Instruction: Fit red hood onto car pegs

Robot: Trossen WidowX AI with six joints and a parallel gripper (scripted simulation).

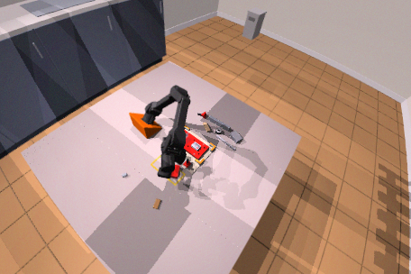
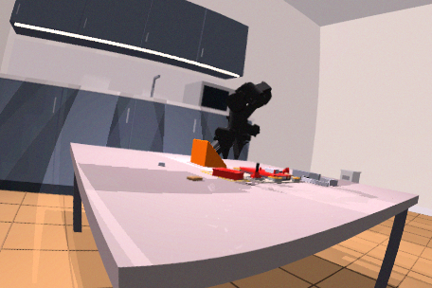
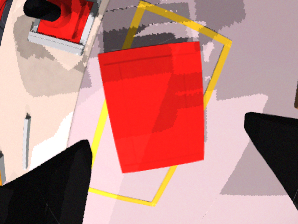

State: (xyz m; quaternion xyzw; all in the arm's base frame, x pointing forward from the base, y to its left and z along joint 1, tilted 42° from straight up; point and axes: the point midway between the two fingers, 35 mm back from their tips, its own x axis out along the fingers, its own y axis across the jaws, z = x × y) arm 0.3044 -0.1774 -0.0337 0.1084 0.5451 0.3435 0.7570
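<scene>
The red hood [image 1: 176, 170] [image 2: 227, 173] [image 3: 155, 105] lies flat roof up across the yellow outline [image 3: 218, 75] on the table. Its corner holes cannot be made out. My gripper [image 2: 230, 156] [image 3: 171, 134] is open and empty above the hood, a black finger off each side of it in the wrist view. In the top view the arm hides the fingertips. The red chassis [image 1: 191, 137] [image 2: 280, 175] sits in the cream jig [image 3: 47, 82], with the grey engine block [image 1: 196, 146] on its deck. The pegs are too small to tell.
A red part with a black post [image 1: 187, 164] [image 3: 65, 25] stands near the hood. An orange wedge [image 1: 144, 126] [image 2: 201, 153] is by the arm's base. A tan block [image 1: 157, 204] [image 2: 194, 178] and a small grey-blue piece [image 1: 124, 175] [image 2: 161, 164] lie apart. Grey parts [image 1: 236, 136] lie beyond the jig.
</scene>
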